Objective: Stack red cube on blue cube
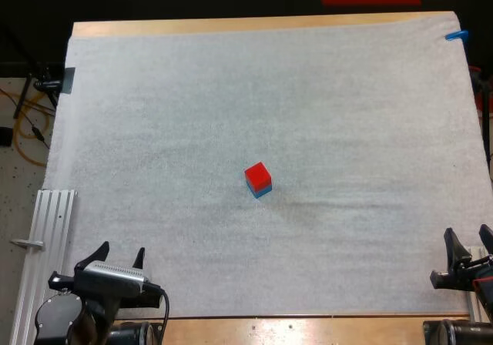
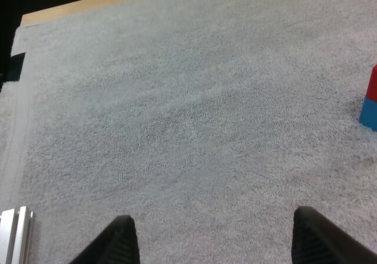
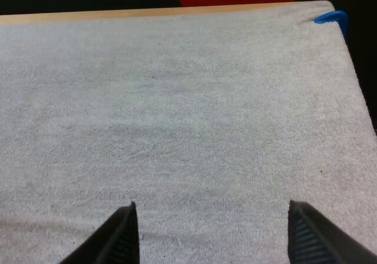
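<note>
- The red cube (image 1: 258, 174) sits on top of the blue cube (image 1: 263, 191), just right of centre in the high view, on the white mat (image 1: 192, 114). I judge the stack made.
- My left gripper (image 1: 121, 251) is at the lower left of the high view, fingers spread and grasping nothing, well apart from the cubes.
- My right gripper (image 1: 467, 236) is at the lower right edge, also released and empty.
- Both cubes look small, light and rigid, with flat faces. I expect a sideways nudge would slide the red one off.
- If I had to regrasp, I would take the red cube by two opposite side faces, above the seam, coming straight down.
</note>
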Motion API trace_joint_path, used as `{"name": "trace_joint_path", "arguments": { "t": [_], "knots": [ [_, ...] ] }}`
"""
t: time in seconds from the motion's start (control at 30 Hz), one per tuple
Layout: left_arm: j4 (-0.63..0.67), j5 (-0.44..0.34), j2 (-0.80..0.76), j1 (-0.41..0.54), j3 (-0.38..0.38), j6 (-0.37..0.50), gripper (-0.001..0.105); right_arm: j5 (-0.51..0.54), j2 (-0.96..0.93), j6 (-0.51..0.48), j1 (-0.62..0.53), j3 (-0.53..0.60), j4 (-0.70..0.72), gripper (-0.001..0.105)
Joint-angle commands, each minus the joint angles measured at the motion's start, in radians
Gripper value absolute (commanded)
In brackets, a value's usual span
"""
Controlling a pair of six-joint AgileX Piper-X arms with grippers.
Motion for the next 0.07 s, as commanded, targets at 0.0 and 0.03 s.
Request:
{"name": "trace_joint_path", "arguments": {
  "t": [0.0,0.03],
  "knots": [
    [-0.009,-0.009,-0.138,0.0,-0.006,-0.01,0.056,-0.003,-0.044,-0.006,0.001,-0.005,-0.006,0.054],
    [-0.009,-0.009,-0.138,0.0,-0.006,-0.01,0.056,-0.003,-0.044,-0.006,0.001,-0.005,-0.006,0.054]
  ]
}}
